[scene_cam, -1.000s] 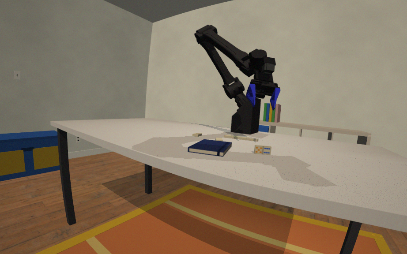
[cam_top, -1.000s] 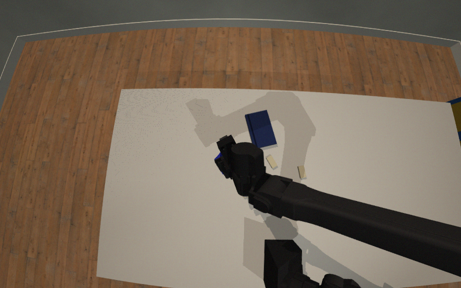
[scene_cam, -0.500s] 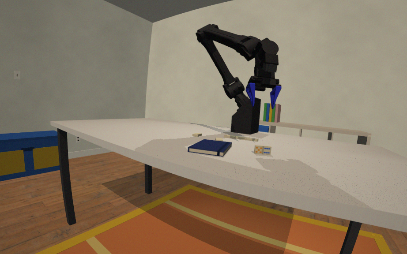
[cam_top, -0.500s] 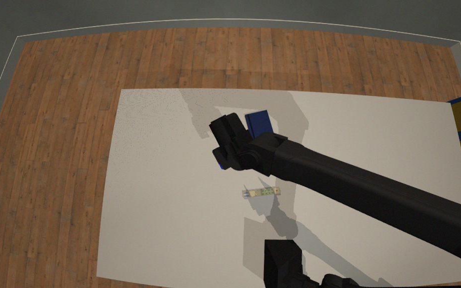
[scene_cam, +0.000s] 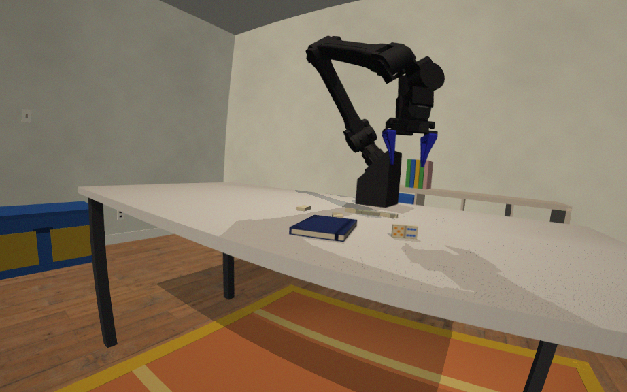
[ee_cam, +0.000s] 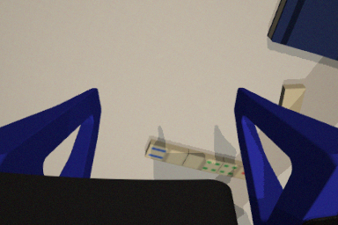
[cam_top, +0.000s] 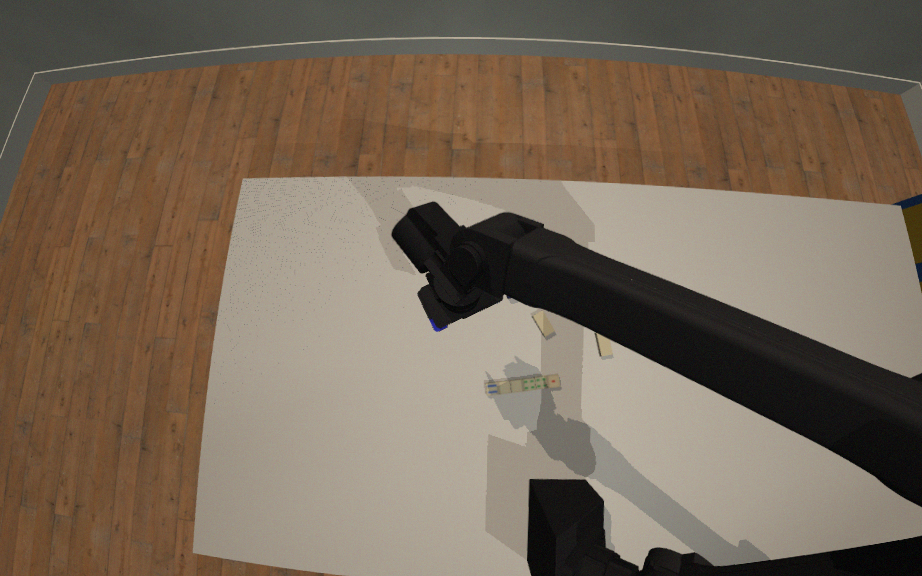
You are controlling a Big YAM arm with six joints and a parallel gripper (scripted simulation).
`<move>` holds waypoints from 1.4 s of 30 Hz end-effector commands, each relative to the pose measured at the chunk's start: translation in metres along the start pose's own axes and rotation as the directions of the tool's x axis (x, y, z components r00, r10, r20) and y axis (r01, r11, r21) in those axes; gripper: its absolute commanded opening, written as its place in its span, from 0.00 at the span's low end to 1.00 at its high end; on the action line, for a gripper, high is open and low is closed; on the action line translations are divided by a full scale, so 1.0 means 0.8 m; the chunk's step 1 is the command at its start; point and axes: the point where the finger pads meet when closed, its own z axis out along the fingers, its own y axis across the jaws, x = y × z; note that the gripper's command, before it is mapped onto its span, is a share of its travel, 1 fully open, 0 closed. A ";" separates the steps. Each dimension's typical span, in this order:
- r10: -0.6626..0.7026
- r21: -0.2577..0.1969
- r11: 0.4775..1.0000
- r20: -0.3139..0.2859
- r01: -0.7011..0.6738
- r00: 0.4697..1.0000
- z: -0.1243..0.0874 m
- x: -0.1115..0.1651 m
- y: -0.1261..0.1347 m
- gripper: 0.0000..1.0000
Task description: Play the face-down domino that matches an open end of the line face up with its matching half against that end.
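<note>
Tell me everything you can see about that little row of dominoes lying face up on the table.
The line of dominoes is a short, straight row of cream tiles that look like plastic, lying flat and face up, end to end, on the white table. In the top view one end shows blue pips, green pips sit further along, and the other end shows one red pip. The tile count is too small to tell. Nothing touches it: the open gripper hangs high above, and two plain face-down dominoes lie apart.

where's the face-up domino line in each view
Top: the domino line lies at table centre, below the gripper.
Exterior: it lies flat before the arm's base, behind the blue book.
Wrist: it shows low between the blue fingers.
Shared landmark: the blue fingers.
</note>
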 end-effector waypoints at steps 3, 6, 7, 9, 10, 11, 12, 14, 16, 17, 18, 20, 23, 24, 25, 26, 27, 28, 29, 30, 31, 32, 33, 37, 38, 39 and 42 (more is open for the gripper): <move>0.098 0.003 0.995 -0.048 -0.098 0.994 -0.016 -0.025 -0.002 0.73; 0.098 0.003 0.995 -0.048 -0.098 0.994 -0.016 -0.025 -0.002 0.73; 0.098 0.003 0.995 -0.048 -0.098 0.994 -0.016 -0.025 -0.002 0.73; 0.048 0.006 0.999 -0.044 -0.048 0.998 -0.009 -0.014 0.001 0.73; 0.055 0.007 0.998 -0.042 -0.055 0.998 -0.010 -0.016 0.000 0.73; 0.061 0.007 0.998 -0.040 -0.061 0.997 -0.012 -0.018 -0.001 0.73; 0.068 0.008 0.998 -0.037 -0.068 0.997 -0.013 -0.021 -0.002 0.73; 0.081 0.009 0.997 -0.033 -0.081 0.996 -0.017 -0.025 -0.005 0.73; 0.094 0.010 0.996 -0.029 -0.094 0.995 -0.020 -0.030 -0.007 0.73; 0.101 0.010 0.995 -0.027 -0.100 0.995 -0.021 -0.032 -0.009 0.73; 0.101 0.010 0.995 -0.027 -0.100 0.995 -0.021 -0.032 -0.009 0.73; 0.101 0.010 0.995 -0.027 -0.100 0.995 -0.021 -0.032 -0.009 0.73; 0.101 0.010 0.995 -0.027 -0.100 0.995 -0.021 -0.032 -0.009 0.73; 0.101 0.010 0.995 -0.027 -0.100 0.995 -0.021 -0.032 -0.009 0.73; 0.060 0.014 0.998 -0.049 -0.060 0.997 -0.007 -0.010 0.000 0.73; 0.063 0.013 0.998 -0.044 -0.063 0.997 -0.009 -0.014 -0.001 0.73; 0.067 0.012 0.998 -0.039 -0.066 0.997 -0.011 -0.017 -0.003 0.73; 0.070 0.011 0.998 -0.034 -0.069 0.997 -0.013 -0.020 -0.004 0.73; 0.073 0.010 0.997 -0.029 -0.073 0.997 -0.015 -0.023 -0.006 0.73; 0.076 0.008 0.997 -0.024 -0.076 0.997 -0.017 -0.026 -0.008 0.73; 0.079 0.007 0.997 -0.019 -0.079 0.997 -0.019 -0.030 -0.009 0.73; 0.082 0.006 0.997 -0.014 -0.082 0.997 -0.021 -0.033 -0.011 0.73; 0.085 0.005 0.996 -0.009 -0.085 0.996 -0.023 -0.036 -0.012 0.73; 0.089 0.003 0.996 -0.004 -0.089 0.996 -0.025 -0.039 -0.014 0.73; 0.089 0.003 0.996 -0.004 -0.089 0.996 -0.025 -0.039 -0.014 0.73; 0.089 0.003 0.996 -0.004 -0.089 0.996 -0.025 -0.039 -0.014 0.73; 0.059 0.017 0.998 -0.046 -0.058 0.997 -0.008 -0.011 -0.001 0.73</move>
